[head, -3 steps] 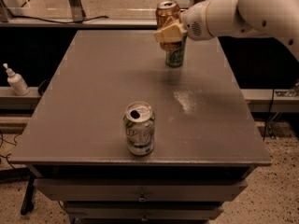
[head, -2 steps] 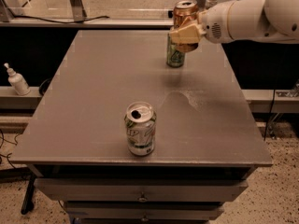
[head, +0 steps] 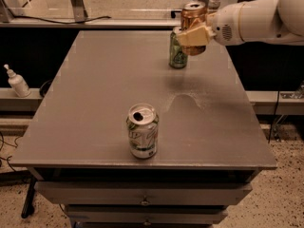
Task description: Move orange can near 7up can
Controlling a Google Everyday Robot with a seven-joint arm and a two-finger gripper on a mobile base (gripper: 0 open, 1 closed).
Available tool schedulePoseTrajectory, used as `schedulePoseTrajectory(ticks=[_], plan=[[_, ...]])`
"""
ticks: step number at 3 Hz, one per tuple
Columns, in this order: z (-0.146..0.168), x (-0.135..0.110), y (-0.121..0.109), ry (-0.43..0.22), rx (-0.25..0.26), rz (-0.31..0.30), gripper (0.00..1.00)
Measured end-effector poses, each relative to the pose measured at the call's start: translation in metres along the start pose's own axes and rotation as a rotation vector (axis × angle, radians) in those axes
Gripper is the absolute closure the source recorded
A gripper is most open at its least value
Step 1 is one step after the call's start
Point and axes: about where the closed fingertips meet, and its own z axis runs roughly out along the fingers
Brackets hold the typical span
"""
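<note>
Carriage of the orange can (head: 194, 14) across the table (head: 95, 103) is judged to be the step in hand. The can is pinched by the gripper (head: 194, 36), whose pale fingers are pressed around its lower half. It is held upright in the air over the far right part of the table. The green can (head: 177, 53) stands behind it and to its left, with its top partly hidden by the fingers; whether the two are touching cannot be told. The 7up can (head: 142, 131) stands upright close to the near edge, a little left of centre, well apart from the held can.

For a clean move, the orange can is best raised clear of the green can first, so that nothing is dragged or tipped. It is then best carried toward the near left and kept upright throughout. A spot on the far or right side of the 7up can is preferred, since little table is left between that can and the near edge. Enough of a gap should be kept that the opening fingers are not pushed into the 7up can, which is opened and probably light. Release is best delayed until the base is felt flat on the table.
</note>
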Motion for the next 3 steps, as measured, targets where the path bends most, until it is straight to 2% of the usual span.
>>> schedulePoseTrajectory(ticks=[1,2,3], plan=[[-0.042,0.017,0.003,0.019,-0.013,0.029,1.0],[-0.088,0.042,0.02,0.037,-0.024,0.061,1.0],[-0.117,0.074,0.048,0.026,-0.048,0.095,1.0]])
